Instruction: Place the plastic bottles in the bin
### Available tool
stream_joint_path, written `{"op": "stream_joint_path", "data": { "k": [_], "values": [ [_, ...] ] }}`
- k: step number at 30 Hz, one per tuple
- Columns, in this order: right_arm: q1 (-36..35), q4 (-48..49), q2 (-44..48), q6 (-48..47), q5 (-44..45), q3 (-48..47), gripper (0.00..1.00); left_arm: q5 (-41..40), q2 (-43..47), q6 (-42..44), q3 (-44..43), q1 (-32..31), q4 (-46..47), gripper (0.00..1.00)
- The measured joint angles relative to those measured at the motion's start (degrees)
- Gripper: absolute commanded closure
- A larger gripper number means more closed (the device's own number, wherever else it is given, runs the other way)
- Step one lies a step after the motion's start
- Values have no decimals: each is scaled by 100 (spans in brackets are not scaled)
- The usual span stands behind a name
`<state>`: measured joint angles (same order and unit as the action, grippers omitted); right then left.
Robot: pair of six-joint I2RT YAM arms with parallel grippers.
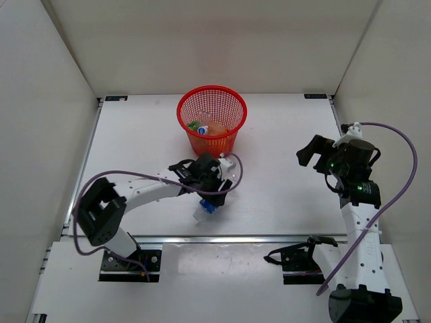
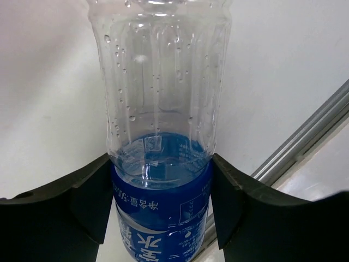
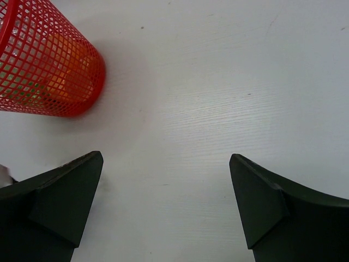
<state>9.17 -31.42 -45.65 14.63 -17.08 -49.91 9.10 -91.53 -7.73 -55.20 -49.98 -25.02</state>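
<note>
A white table is seen from above, boxed in by pale walls on the left, far and right sides; a metal rail is laid along its near edge. The bin is stood at the far middle, with bare table left open all round it — widest to the right. An orange bottle and a green bottle are seen inside. Near of the bin, close to the rail, the clear bottle with blue label is gripped at its label by the closed left jaws. The right jaws are held wide apart and empty above bare table at the right, well apart from the bin.
</note>
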Motion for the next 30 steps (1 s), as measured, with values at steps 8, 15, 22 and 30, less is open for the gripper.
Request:
{"op": "stream_joint_path", "data": {
  "k": [8,15,22,30],
  "values": [
    [39,13,101,-4,74,92,1,-310,1985,-555,-868,345,417,37],
    [98,155,85,35,9,267,1,-715,2778,-894,-1119,977,3215,36],
    [68,356,-142,66,-37,286,1,-1604,815,-1211,-1818,1705,5265,36],
    [271,450,-415,79,-79,286,1,-2177,-472,-1366,-1777,1700,5180,6]
  ]
}}
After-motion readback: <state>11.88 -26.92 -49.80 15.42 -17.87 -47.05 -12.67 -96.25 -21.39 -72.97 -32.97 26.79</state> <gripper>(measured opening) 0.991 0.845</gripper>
